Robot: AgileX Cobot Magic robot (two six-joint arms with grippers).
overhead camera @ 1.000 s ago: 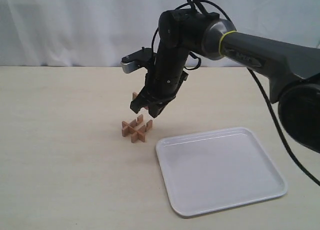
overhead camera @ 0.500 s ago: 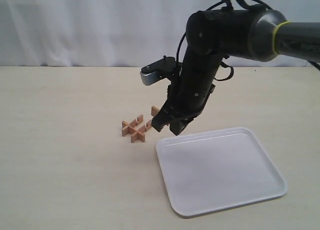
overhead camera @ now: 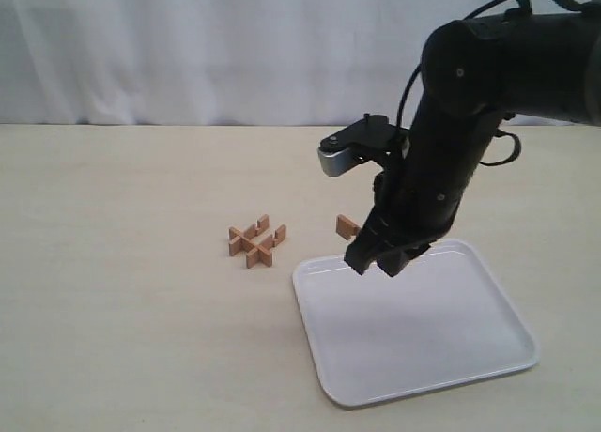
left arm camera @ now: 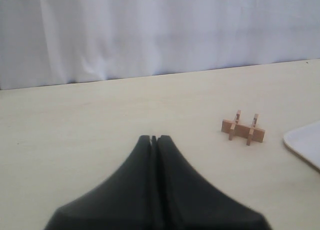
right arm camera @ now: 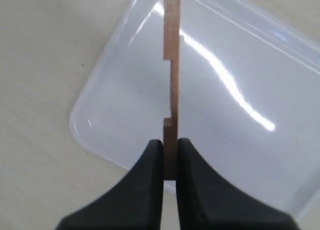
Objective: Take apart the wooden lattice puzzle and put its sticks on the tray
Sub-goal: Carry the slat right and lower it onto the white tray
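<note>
The wooden lattice puzzle (overhead camera: 256, 241) lies on the table left of the tray, with one stick gone from it; the left wrist view shows it too (left arm camera: 243, 129). My right gripper (overhead camera: 376, 260) hangs over the far left part of the white tray (overhead camera: 488, 357). It is shut on one notched stick (right arm camera: 171, 65), gripped by one end, and the free end (overhead camera: 346, 227) juts out to the left. In the right wrist view the gripper (right arm camera: 170, 142) has the stick lying over the tray (right arm camera: 240, 140). My left gripper (left arm camera: 154, 138) is shut and holds nothing, well short of the puzzle.
A white curtain (overhead camera: 188, 47) closes off the back of the beige table (overhead camera: 113, 310). A corner of the tray (left arm camera: 306, 140) shows beside the puzzle in the left wrist view.
My right gripper has carried the stick rightward and a little up, from above the puzzle to over the tray's far left part. The puzzle has stayed in place.
</note>
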